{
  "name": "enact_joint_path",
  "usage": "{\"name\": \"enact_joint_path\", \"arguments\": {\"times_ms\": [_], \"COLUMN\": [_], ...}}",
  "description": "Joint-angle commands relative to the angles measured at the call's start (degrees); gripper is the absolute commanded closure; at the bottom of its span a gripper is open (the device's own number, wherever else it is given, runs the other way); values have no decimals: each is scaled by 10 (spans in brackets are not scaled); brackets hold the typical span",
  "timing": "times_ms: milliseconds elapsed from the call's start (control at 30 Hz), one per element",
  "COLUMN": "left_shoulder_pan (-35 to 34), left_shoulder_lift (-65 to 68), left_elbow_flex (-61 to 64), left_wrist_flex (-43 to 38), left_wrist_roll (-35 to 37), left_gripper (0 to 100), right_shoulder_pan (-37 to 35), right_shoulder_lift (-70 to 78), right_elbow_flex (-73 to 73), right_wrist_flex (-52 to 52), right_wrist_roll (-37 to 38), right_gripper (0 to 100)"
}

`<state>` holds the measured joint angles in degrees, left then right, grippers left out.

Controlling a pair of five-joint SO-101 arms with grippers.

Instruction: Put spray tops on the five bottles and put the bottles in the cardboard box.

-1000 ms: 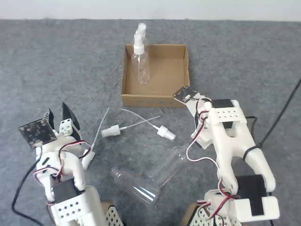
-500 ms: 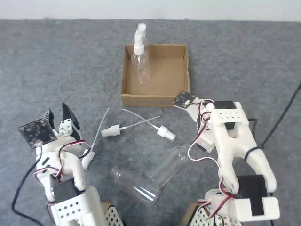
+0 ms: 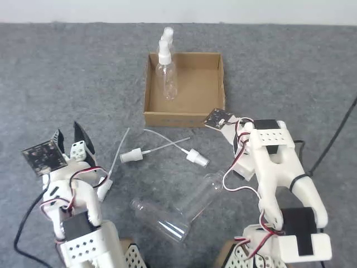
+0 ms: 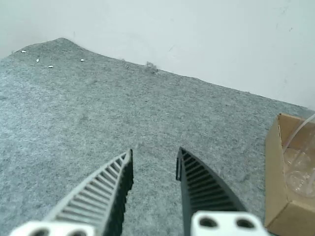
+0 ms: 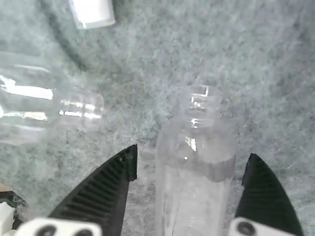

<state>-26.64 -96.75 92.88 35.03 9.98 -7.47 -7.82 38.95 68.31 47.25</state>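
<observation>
Over the last second the right arm has eased its wrist slightly down, off the front right corner of the cardboard box. For the last half second it has kept still. The left arm, bottles and tops lie as before.

The right end effector is spread wide, with one finger on each side of an uncapped bottle and neither touching it. This bottle lies on the grey bench, its long axis running along the fingers and its open mouth pointing away from the end effector. Just beside it a second open bottle lies crosswise, neck toward the first.

From above, a slanting clear bottle points its neck toward the right arm. A lower clear bottle slants the other way, and their near ends meet.

Three loose spray tops lie between the arms and the box, their thin tubes stretched out.

Two capped bottles are in the box's left half, seemingly upright.

The left end effector is moderately open, holds nothing and points toward the far wall.
</observation>
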Motion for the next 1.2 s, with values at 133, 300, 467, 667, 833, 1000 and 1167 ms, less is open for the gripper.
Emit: {"name": "enact_joint_path", "arguments": {"times_ms": [133,300,467,667,833,1000,1167], "left_shoulder_pan": [1,1,1,1,1,1,1], "left_shoulder_lift": [-8,-8,-8,-8,-8,-8,-8], "left_elbow_flex": [-7,-7,-7,-7,-7,-7,-7], "left_wrist_flex": [-17,-17,-17,-17,-17,-17,-17], "left_wrist_roll": [-4,-4,-4,-4,-4,-4,-4], "left_gripper": [862,862,862,862,862,862,862], "right_shoulder_pan": [9,26,39,35,35,35,35], "right_shoulder_lift": [38,70,67,67,67,67,66], "right_elbow_flex": [-4,-10,-20,-42,-58,-58,-59], "right_wrist_flex": [-20,-47,-41,0,9,9,6], "right_wrist_roll": [7,7,6,6,4,6,6], "right_gripper": [716,717,716,713,713,714,716]}}
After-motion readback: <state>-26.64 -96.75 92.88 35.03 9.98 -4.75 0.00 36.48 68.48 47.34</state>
